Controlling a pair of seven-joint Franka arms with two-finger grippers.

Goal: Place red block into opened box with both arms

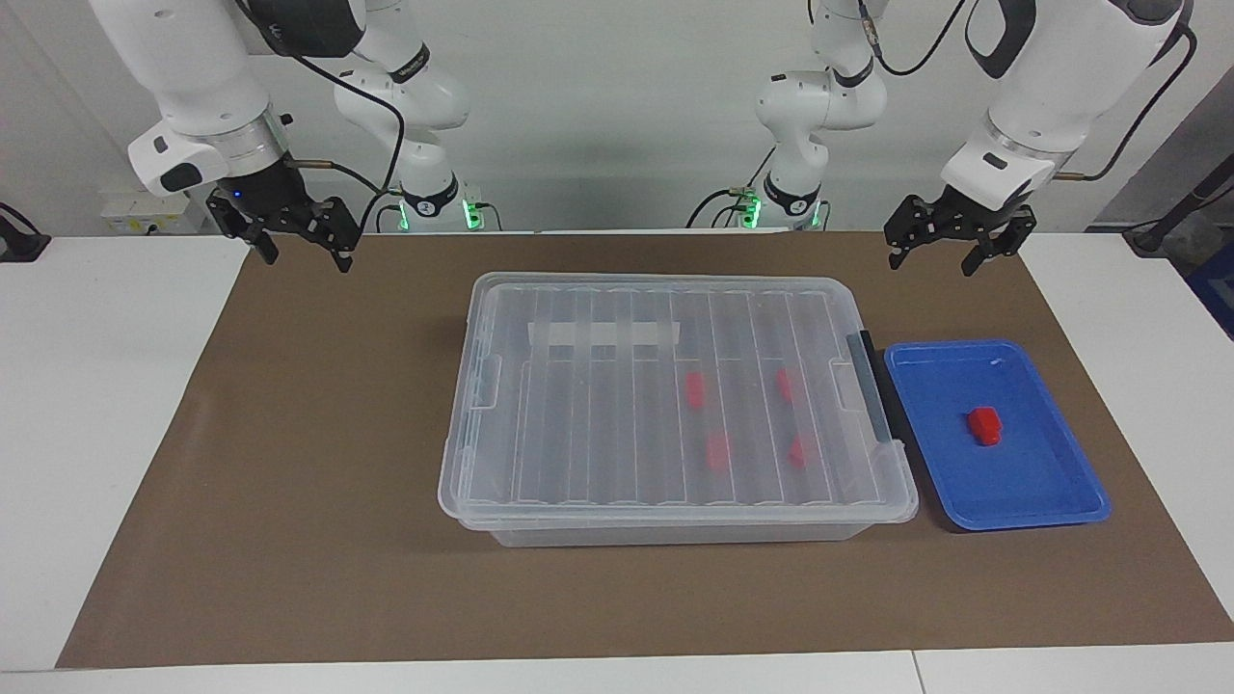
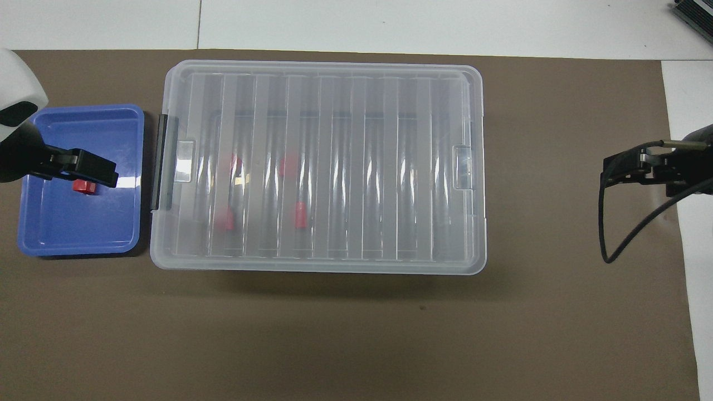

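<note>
Red block [image 1: 984,425]: one item, lay loose in the shallow blue tray [image 1: 1051,501], roughly at the tray's middle, clear of its rims; its longer side appeared to run along the tray's length, toward and away from the robots, though the shape was too small to fix more closely. Tray stood just beside the box [image 1: 463,482], at the black handle [image 1: 875,386] end, toward the left arm's end of the table. Box: clear bin on the brown mat [image 1: 289,578], ribbed lid [image 1: 617,405] seated flat on top, hence closed; four further red blocks [image 1: 696,387] visible through the lid, grouped in the half nearer the tray. Left gripper [image 1: 954,253]: raised in the air near the tray, jaws spread wide, holding nothing; the block lay below it. In the overhead view the left gripper [image 2: 83,170] overlapped the block [image 2: 84,186], but the facing view showed it well above and apart. Right gripper [image 1: 301,241]: raised over the mat at the right arm's end, jaws wide and empty, well apart from box and block; this arm waited. Judgement: the left arm was by far the nearer to the block, and the lid would need lifting first, most likely by the right arm.
</note>
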